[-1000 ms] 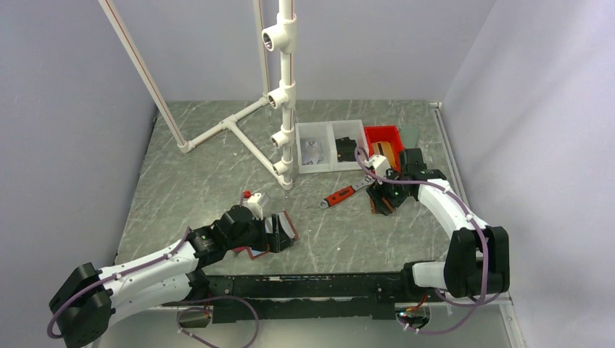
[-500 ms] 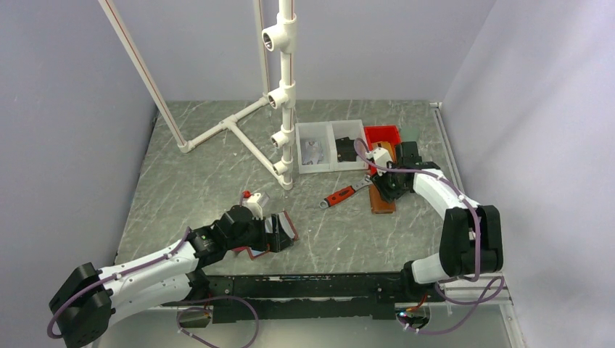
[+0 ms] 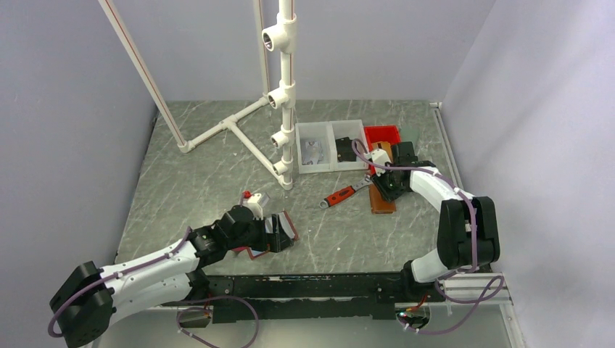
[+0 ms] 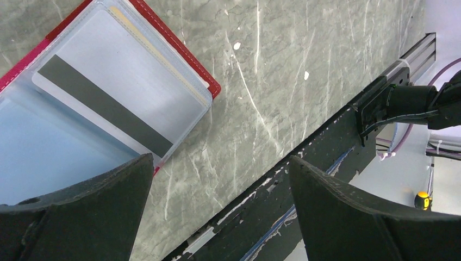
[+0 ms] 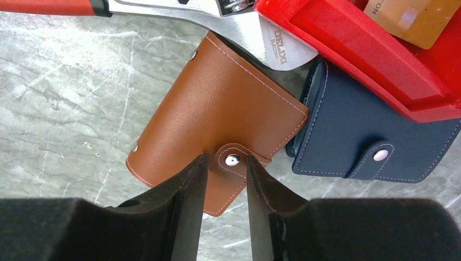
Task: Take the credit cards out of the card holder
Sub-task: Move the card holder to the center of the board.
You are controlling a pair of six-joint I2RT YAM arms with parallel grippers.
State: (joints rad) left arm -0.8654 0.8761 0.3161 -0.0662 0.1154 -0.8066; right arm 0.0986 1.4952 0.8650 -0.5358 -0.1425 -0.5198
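Observation:
A red card holder (image 4: 209,87) lies open on the table (image 4: 244,98), its clear sleeves showing a card (image 4: 117,103) with a dark magnetic stripe. My left gripper (image 4: 220,163) hovers wide open over the holder's near corner (image 3: 289,226), holding nothing. At the right, a brown leather card holder (image 5: 217,103) lies closed by a snap tab. My right gripper (image 5: 227,159) has narrowed onto that tab, one finger against each side. The top view shows this gripper (image 3: 384,185) over the brown holder (image 3: 382,203).
A navy card holder (image 5: 369,125) lies beside the brown one, partly under a red bin (image 5: 359,49). A red-handled wrench (image 3: 341,196) rests with its head beside the brown holder. A white two-part bin (image 3: 330,145) and a PVC pipe frame (image 3: 286,94) stand behind.
My right gripper has shifted slightly toward the back over the brown holder, and its jaws have closed in around the snap tab. The left arm has not moved.

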